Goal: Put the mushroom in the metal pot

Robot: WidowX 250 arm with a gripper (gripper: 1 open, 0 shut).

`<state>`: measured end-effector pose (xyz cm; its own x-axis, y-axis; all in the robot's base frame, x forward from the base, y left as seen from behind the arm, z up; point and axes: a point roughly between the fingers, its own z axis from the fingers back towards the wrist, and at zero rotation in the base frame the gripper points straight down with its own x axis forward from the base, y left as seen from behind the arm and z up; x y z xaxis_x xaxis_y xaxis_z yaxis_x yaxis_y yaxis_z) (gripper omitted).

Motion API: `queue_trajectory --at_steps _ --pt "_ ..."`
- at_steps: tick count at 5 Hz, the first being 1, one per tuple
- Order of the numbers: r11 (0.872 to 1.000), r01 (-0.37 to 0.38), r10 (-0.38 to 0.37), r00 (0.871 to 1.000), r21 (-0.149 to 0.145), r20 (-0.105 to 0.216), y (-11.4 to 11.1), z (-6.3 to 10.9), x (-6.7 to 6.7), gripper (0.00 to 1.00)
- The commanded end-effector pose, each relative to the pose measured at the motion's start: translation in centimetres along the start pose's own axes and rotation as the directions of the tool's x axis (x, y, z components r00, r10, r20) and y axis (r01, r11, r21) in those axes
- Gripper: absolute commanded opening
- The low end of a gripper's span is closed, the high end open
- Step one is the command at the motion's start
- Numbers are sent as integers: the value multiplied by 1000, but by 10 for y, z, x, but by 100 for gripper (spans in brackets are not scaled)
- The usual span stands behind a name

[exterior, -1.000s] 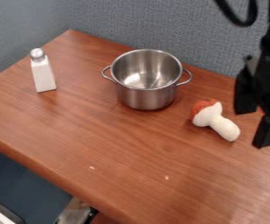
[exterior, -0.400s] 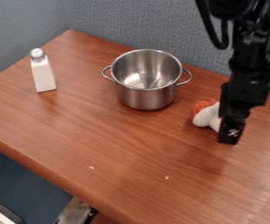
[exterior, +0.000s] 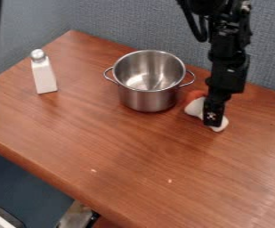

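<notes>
camera view shows my claw (exterior: 217, 118) pointing straight down at the right of the frame, planted over the mushroom (exterior: 200, 109). the mushroom lies on the table (exterior: 92, 134) just right of the metal pot (exterior: 149, 78), mostly hidden behind my fingers. i cannot tell whether the jaws are clamped on it or merely straddle it. step in hand: the grasp. next move calls for a firm hold, a lift clear of the rim, then a short carry left over the pot.

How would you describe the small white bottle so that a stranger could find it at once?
Start at the shiny metal pot in the middle of the wooden table. Look to its left in the picture, toward the table's far left edge: the bottle stands upright there, alone. It is white with a grey cap, far slimmer than the pot.
</notes>
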<state>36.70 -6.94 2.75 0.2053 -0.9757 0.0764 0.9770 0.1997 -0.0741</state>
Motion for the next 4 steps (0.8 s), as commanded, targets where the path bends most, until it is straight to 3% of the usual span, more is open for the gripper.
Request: queue_trajectory --at_steps 1,2,3,4 --pt "998 -27 25 999 64 30 6 24 4 0" --pt "993 -50 46 998 103 41 1 44 12 100" --pt "992 -82 79 996 99 37 1 52 8 0" --pt "991 -107 103 994 80 44 2 48 -1 0"
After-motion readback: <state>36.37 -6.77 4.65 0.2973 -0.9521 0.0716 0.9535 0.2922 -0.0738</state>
